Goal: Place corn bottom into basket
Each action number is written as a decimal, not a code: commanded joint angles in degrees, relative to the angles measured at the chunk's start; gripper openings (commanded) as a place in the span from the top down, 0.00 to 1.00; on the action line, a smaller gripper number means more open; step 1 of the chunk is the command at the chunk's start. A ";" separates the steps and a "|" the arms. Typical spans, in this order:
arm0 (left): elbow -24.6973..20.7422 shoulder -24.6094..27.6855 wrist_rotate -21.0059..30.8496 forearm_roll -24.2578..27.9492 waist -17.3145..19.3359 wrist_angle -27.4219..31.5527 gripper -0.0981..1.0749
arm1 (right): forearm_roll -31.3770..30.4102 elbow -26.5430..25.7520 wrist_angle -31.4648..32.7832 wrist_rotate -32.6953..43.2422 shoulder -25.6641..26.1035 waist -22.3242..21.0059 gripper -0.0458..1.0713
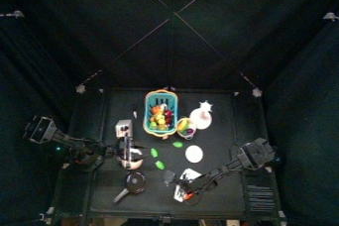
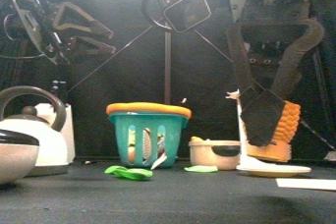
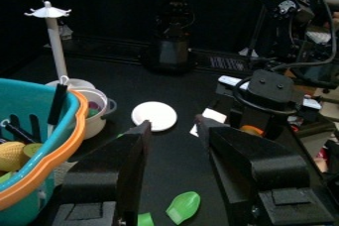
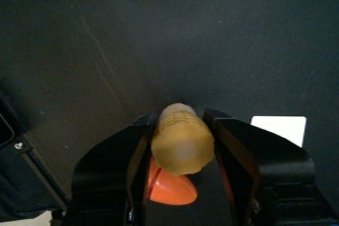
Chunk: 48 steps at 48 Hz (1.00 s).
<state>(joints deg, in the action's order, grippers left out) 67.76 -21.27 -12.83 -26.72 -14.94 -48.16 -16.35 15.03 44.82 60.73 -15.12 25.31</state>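
Note:
The teal basket [image 1: 161,112] with an orange rim stands at the back middle of the table and holds several toy foods; it also shows in the front view [image 2: 147,135] and the left wrist view [image 3: 40,146]. My right gripper [image 1: 191,184] is low over the table's front right and is shut on the corn piece [image 4: 185,139], a yellow-orange stub [image 2: 288,125]. An orange part [image 4: 169,186] shows under it. My left gripper [image 3: 179,136] is open and empty, at the left front of the basket [image 1: 129,154].
A kettle [image 2: 33,130] stands front left. A white card [image 2: 282,169] lies under the right gripper, and a small bowl [image 2: 217,152] is beside the basket. Green pieces [image 2: 129,172] lie in front of the basket. A white disc [image 3: 154,114] and a white stand [image 3: 54,32] are right of the basket.

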 commanded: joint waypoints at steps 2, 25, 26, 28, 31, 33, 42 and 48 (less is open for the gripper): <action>-0.70 -0.18 0.00 -0.09 -0.09 -0.26 0.23 | -3.96 -1.49 0.09 -0.26 4.22 -0.53 0.42; -0.70 -0.18 0.00 -0.09 -0.09 -0.26 0.23 | -31.20 1.58 -5.10 0.09 16.52 -17.93 0.42; -0.70 -0.18 0.00 0.00 -0.09 -0.26 0.23 | -31.55 1.49 -5.89 0.18 16.61 -18.90 0.42; -0.70 -0.18 0.00 -0.09 -0.09 -0.26 0.23 | -32.26 1.32 -7.73 0.00 16.70 -20.83 0.42; -0.70 -0.18 -0.09 -0.09 -0.09 -0.26 0.23 | -33.13 1.14 -10.90 0.00 16.70 -23.38 0.42; -0.62 -0.18 -0.09 -0.09 -0.09 -0.26 0.23 | -33.57 1.23 -13.80 0.09 16.70 -25.66 0.42; -0.70 -0.18 0.00 -0.09 -0.09 -0.26 0.23 | -33.05 1.14 -20.92 0.53 14.94 -34.19 0.40; -0.70 -0.18 -0.09 -0.09 -0.09 -0.26 0.23 | -31.38 1.23 -22.06 0.18 12.74 -38.14 0.40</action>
<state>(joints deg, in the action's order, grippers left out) 67.76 -21.27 -12.83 -26.81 -14.94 -48.16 -48.60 17.31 23.82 61.35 -2.20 -10.11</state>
